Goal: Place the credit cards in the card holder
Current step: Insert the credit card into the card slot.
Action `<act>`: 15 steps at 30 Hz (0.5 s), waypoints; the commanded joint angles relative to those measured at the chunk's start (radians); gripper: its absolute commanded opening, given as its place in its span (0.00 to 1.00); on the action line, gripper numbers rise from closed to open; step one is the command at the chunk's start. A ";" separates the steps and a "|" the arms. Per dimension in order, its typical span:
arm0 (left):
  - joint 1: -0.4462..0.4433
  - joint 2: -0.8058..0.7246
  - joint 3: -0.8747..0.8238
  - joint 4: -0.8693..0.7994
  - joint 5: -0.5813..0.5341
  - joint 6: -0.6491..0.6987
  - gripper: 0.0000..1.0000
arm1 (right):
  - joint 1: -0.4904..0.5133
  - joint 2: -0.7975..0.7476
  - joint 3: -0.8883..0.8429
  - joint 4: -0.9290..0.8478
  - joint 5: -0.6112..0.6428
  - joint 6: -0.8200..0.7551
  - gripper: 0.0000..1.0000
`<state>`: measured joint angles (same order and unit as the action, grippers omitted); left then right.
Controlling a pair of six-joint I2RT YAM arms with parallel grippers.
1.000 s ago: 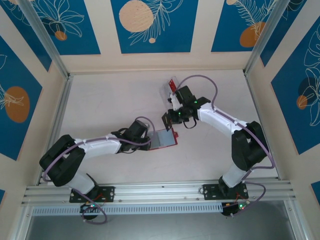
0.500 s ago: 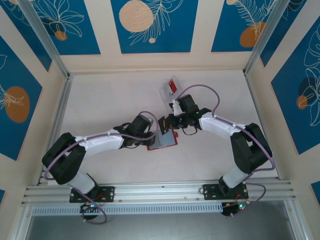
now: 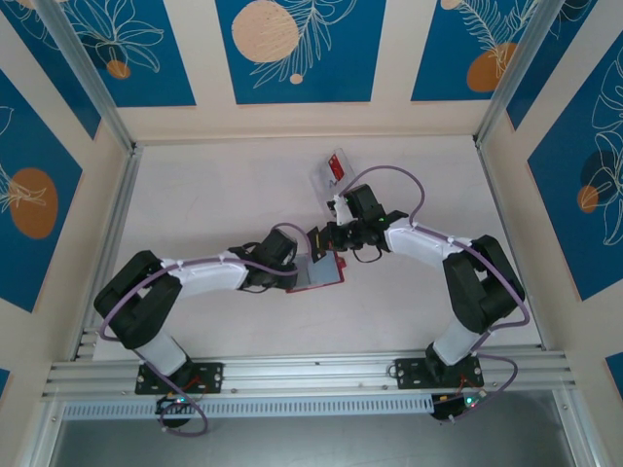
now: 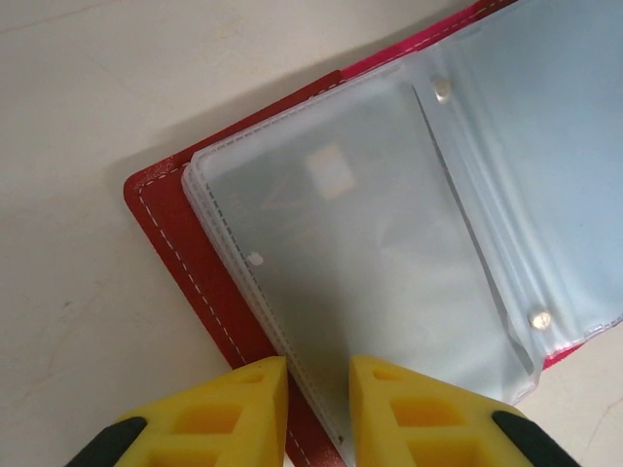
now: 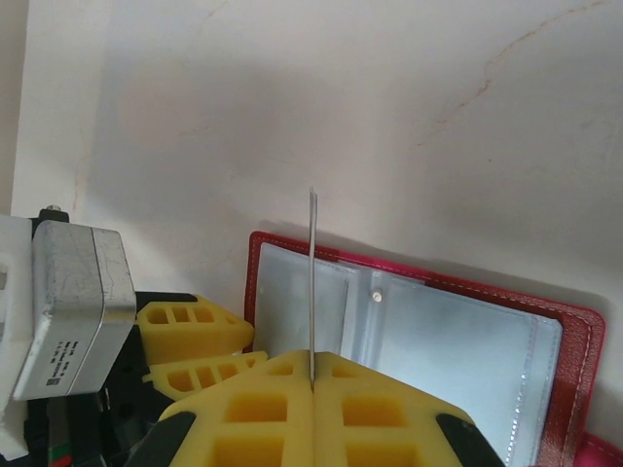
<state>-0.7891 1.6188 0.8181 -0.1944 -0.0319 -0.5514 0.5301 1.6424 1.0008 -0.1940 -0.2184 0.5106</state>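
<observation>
The red card holder (image 3: 327, 275) lies open on the table, grey pockets up. My right gripper (image 3: 321, 236) hangs just above its far edge, shut on a dark credit card (image 3: 313, 239). In the right wrist view that card (image 5: 312, 277) stands edge-on from the closed gripper (image 5: 312, 365) over the holder's (image 5: 576, 360) left page. My left gripper (image 3: 296, 269) is at the holder's left edge. In the left wrist view its jaws (image 4: 318, 389) stand a narrow gap apart, open, straddling the edge of the clear pockets on the holder (image 4: 180, 248). The left fingers (image 5: 190, 329) sit over the holder.
A clear plastic tray (image 3: 321, 178) with a red card (image 3: 338, 163) in it stands just behind the right gripper. Aluminium rails (image 3: 117, 224) and patterned walls box in the table. Bare tabletop lies to the far left and near right.
The right gripper has carried the card down and left, closer over the holder's left page. The left arm has reached a little further right along the holder's edge.
</observation>
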 commanded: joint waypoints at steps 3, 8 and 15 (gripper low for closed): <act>-0.008 -0.006 -0.046 -0.030 -0.036 -0.006 0.20 | 0.001 0.035 -0.015 0.060 -0.049 0.034 0.00; -0.013 -0.005 -0.056 -0.020 -0.031 -0.015 0.19 | 0.006 0.059 -0.053 0.158 -0.067 0.078 0.00; -0.017 -0.005 -0.057 -0.022 -0.031 -0.016 0.18 | 0.013 0.063 -0.130 0.278 -0.040 0.125 0.00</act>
<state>-0.7971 1.6070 0.7918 -0.1566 -0.0402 -0.5602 0.5312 1.7042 0.9001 0.0029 -0.2546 0.6006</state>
